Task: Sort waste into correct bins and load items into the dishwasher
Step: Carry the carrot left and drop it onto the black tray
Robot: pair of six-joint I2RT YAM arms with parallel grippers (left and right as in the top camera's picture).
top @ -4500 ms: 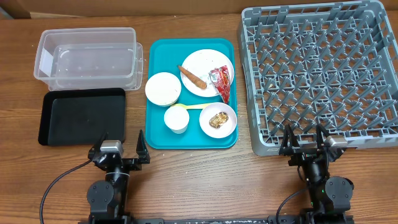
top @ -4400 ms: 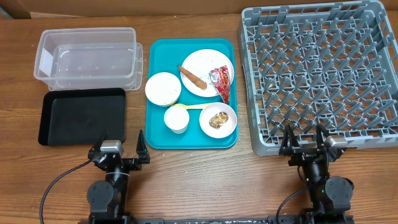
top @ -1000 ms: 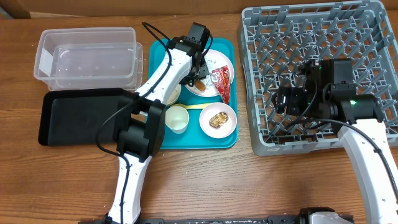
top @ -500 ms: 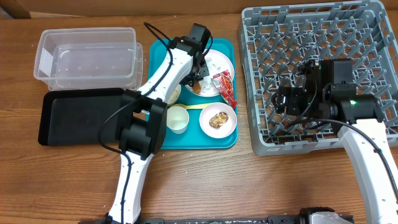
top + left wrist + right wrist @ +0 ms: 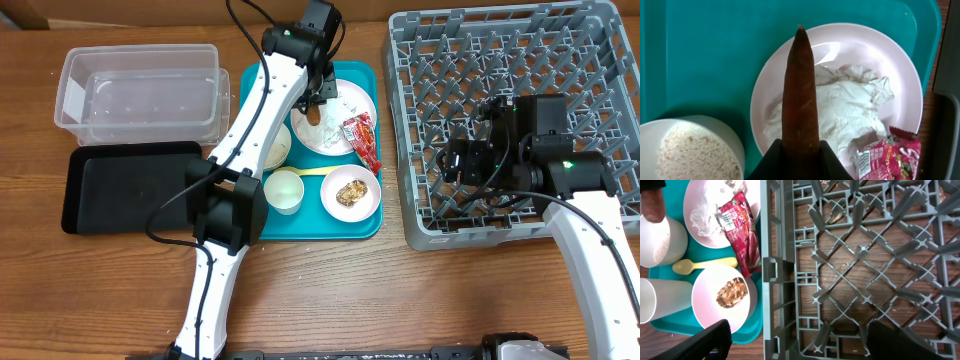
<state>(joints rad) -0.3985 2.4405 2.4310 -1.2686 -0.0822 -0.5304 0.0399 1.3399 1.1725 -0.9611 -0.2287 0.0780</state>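
1. Wooden table (image 5: 320, 290) bears a teal tray (image 5: 700, 50); the pink plate (image 5: 855, 50) sits at its 1 o'clock.
2. Left gripper (image 5: 800, 150) pinches the carrot stick (image 5: 800, 85) over that plate, which holds crumpled paper (image 5: 850, 105).
3. Right gripper (image 5: 800, 347), fingers spread, hovers over the grey rack (image 5: 850, 270).

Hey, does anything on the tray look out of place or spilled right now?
The wrapper is askew. It lies partly on the plate and hangs over the rim onto the tray, beside the rack. Nothing looks spilled or broken.
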